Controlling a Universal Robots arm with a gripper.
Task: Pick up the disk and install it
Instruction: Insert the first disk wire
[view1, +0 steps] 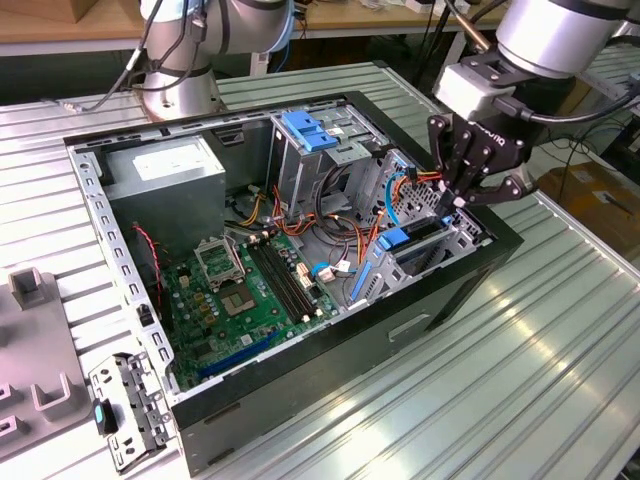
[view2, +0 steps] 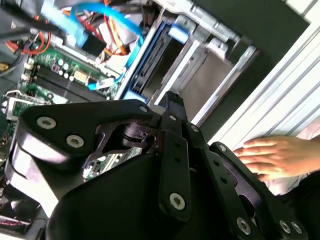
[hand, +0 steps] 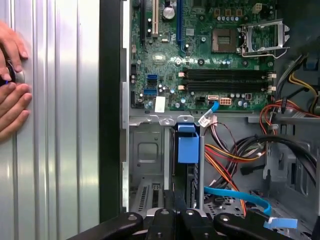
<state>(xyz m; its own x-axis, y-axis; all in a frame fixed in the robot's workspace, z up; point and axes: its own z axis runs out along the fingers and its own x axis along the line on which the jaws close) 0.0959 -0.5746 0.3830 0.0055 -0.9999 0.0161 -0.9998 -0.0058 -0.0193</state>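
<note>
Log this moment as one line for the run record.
gripper: just above drive cage | disk: in cage under gripper, blue rail showing | person's hand: on table beside computer case

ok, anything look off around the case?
Yes: a person's hands rest on the table right beside the case, close to the tool, which is near the disk. Inside, a blue cable lies loose, one end free.

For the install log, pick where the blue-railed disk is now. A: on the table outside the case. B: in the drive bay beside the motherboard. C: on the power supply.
B: the disk sits in the metal drive bay next to the motherboard, with the gripper close above it in the exterior view.
</note>
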